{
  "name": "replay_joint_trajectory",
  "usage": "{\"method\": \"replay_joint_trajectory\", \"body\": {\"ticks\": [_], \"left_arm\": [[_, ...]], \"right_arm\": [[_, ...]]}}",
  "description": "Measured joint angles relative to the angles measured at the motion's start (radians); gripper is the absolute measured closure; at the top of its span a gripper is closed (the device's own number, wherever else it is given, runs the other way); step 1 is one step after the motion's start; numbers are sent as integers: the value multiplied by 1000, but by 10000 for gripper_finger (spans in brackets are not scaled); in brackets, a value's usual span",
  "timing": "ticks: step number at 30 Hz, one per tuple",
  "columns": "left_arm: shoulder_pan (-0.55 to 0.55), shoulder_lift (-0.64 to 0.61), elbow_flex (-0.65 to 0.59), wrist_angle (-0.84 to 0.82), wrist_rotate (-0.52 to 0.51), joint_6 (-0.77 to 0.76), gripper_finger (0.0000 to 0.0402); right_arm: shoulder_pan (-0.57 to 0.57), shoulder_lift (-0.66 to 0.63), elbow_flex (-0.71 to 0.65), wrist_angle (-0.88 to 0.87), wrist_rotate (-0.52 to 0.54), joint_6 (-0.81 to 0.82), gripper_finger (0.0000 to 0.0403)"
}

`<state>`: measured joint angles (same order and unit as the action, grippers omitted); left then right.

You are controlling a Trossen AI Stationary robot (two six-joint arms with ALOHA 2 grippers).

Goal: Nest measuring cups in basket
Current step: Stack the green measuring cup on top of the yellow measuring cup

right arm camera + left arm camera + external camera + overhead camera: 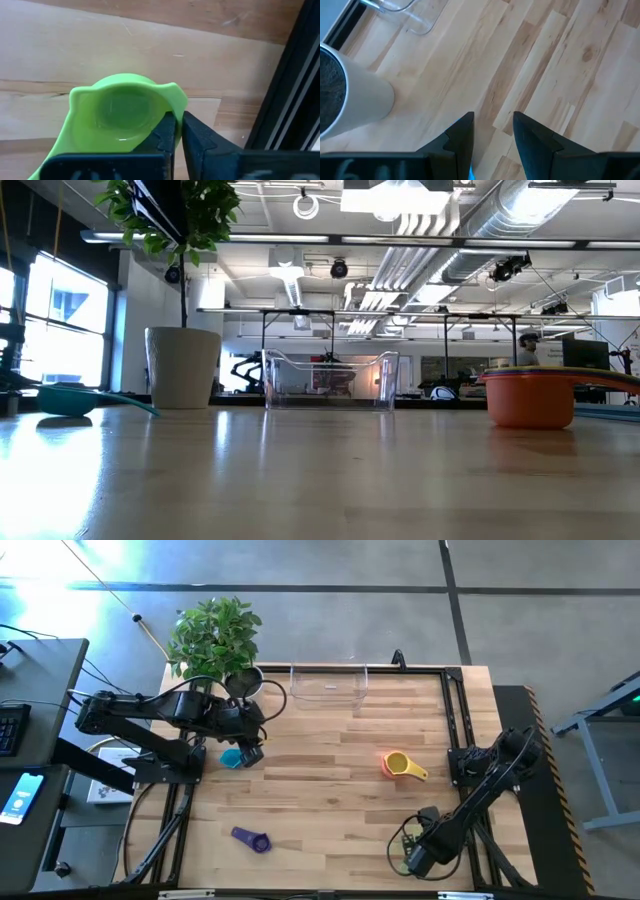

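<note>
Right gripper [179,131] pinches the green cup [117,117] by its rim; left gripper [492,131] hovers, fingers narrowly parted, over the teal cup [232,757].

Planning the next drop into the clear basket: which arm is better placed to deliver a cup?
Right, probably. Its pincer is already shut on the green cup, though at the table's near edge. The left pincer sits closer to the basket but is open above the teal cup.

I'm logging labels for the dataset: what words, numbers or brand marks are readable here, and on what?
None are readable.
Green measuring cup, shut in the right gripper: no markings show.
Yellow-in-orange cups, purple cup, basket: no legible markings.
</note>
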<state>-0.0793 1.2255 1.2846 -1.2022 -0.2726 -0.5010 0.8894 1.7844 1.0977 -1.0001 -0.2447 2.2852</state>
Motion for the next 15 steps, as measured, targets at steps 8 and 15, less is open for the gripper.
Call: {"method": "replay_joint_trajectory", "body": {"ticks": [8,15], "left_arm": [[0,0,0,0,0,76,275],[0,0,0,0,0,150,275]], "right_arm": [[-19,-19,82,-60,74,-40,401],[-80,-24,196,-222,122,-115,402]]}}
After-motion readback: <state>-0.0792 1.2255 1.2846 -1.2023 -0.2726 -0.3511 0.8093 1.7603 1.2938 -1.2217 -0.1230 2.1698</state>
